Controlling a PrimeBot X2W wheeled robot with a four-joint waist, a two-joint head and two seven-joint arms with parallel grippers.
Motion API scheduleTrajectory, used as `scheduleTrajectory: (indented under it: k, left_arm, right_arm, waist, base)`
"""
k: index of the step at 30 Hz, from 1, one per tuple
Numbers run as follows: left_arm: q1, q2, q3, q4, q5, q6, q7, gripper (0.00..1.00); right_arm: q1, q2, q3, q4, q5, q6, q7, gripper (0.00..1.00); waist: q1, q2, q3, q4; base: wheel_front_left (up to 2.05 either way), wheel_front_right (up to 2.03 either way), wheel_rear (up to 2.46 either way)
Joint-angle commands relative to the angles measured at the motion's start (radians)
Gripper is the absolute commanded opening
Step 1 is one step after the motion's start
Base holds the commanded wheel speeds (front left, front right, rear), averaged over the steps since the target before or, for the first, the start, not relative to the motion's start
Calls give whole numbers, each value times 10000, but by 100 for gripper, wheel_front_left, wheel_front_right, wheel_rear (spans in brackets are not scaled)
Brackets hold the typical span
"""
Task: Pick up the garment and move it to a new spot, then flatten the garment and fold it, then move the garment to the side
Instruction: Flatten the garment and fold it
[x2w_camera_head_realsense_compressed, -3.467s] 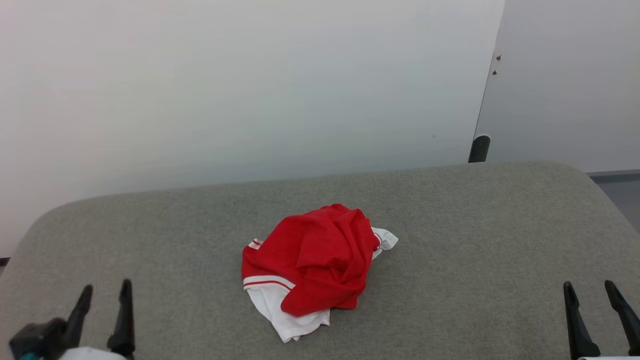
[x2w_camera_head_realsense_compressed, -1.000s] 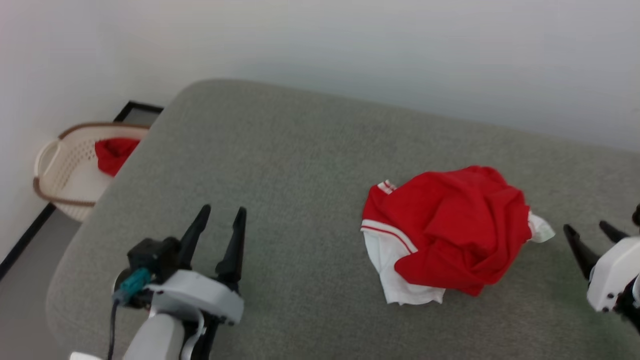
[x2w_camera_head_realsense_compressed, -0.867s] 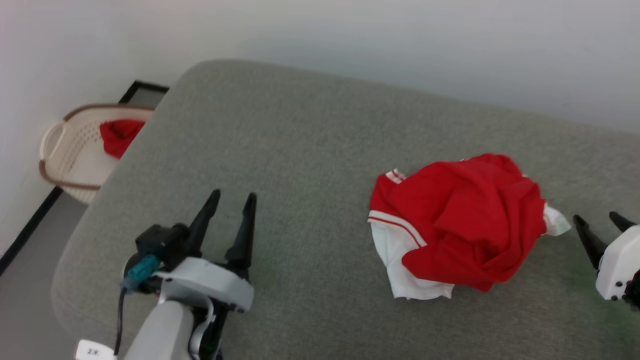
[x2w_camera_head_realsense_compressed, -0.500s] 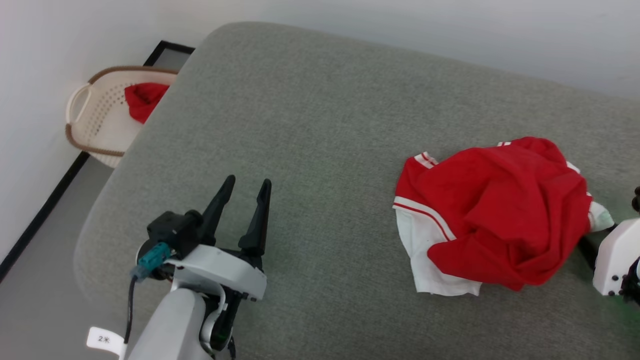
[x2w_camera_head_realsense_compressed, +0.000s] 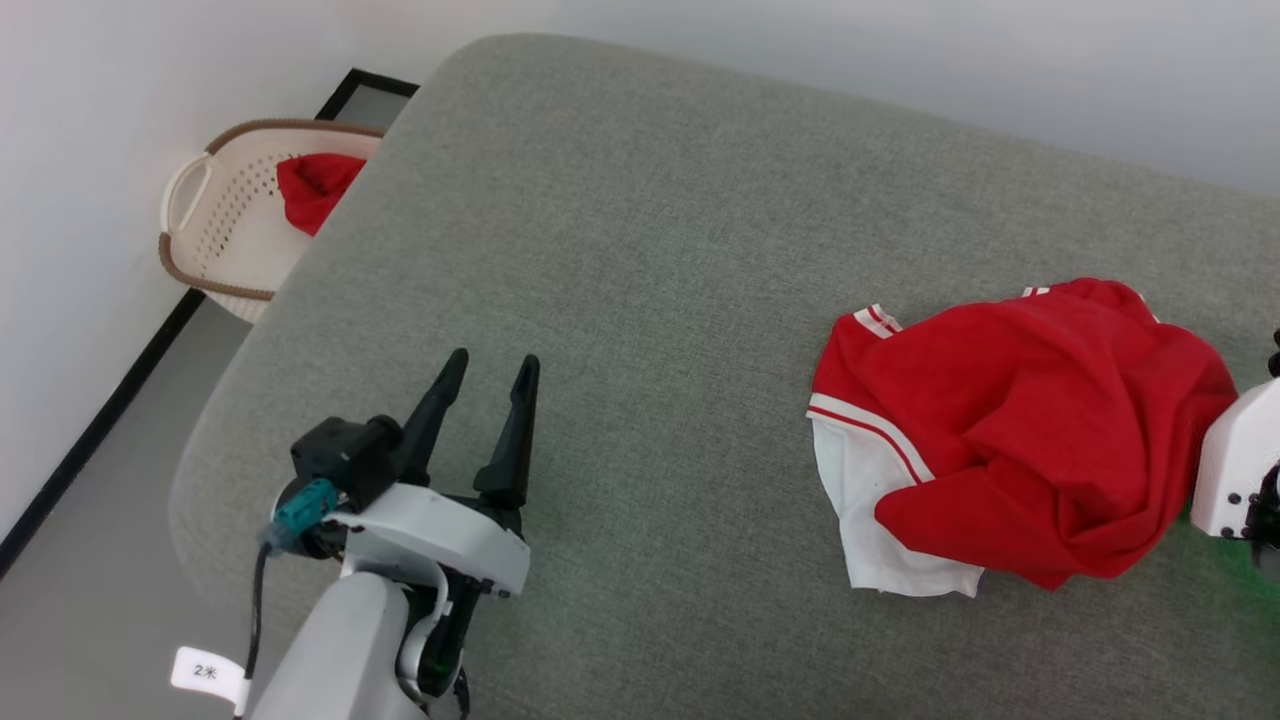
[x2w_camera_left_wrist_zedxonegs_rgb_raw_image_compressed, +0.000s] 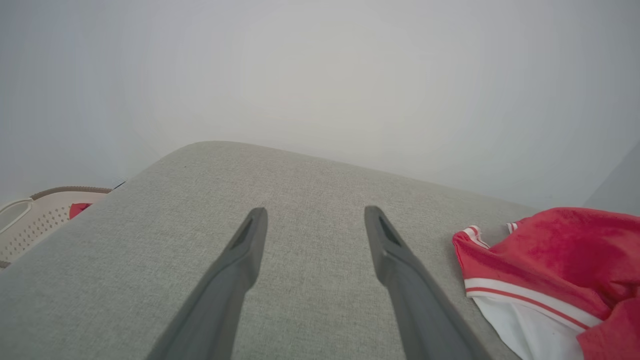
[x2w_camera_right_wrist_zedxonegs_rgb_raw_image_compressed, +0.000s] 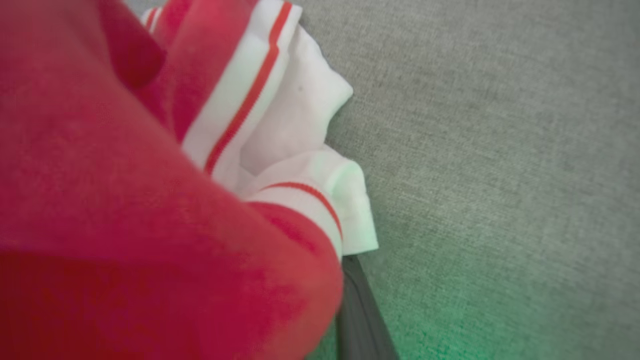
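My left pincer (x2w_camera_head_realsense_compressed: 495, 356): apart, spare. Right pincer (x2w_camera_head_realsense_compressed: 1232, 455) at garment's (x2w_camera_head_realsense_compressed: 1030, 430) edge for the lift; clamped or not, can't tell.

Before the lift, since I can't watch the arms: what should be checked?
1. Right hand at shirt: ok, it is at the shirt's edge.
2. Right hand's grip on cloth: cannot tell, the shirt hides the fingers.
3. Left hand free: ok, open over the cushion.
4. Room for a new spot: ok, the cushion left of the shirt is bare.
5. Shirt flattened: not ok, crumpled.
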Motion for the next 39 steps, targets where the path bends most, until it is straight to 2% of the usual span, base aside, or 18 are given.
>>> scheduleTrajectory:
  k: [1,9,19,31,39]
  left_arm:
    - [-44,38,32,39,-65,-33,-28,100]
    - [120,292,72,238,-167,-32,-28,100]
    - [393,685,184,365,-316,-34,-30,100]
    - [596,1018,52,509,-609,-34,-29,100]
    - [494,1168,-280,670,-863,-32,-29,100]
  right_arm:
    - [326,230,245,388,54,6,252,0]
    - [81,46,96,317,321,0,-57,0]
    - [836,-352,-195,-394,613,0,-456,0]
    - [2523,-791,-1397,-891,539,0,-714,0]
    - [3244,-527,-2110,-918,211,0,-799,0]
  waist:
    - [0,0,-93,-64]
    - [0,0,-589,-474]
    - [0,0,-1229,-1437]
    - [0,0,-1763,-2460]
    - [0,0,-1861,-2704]
  base:
    - [0,0,0]
    - [0,0,0]
    - [0,0,0]
    - [0,0,0]
    - [0,0,0]
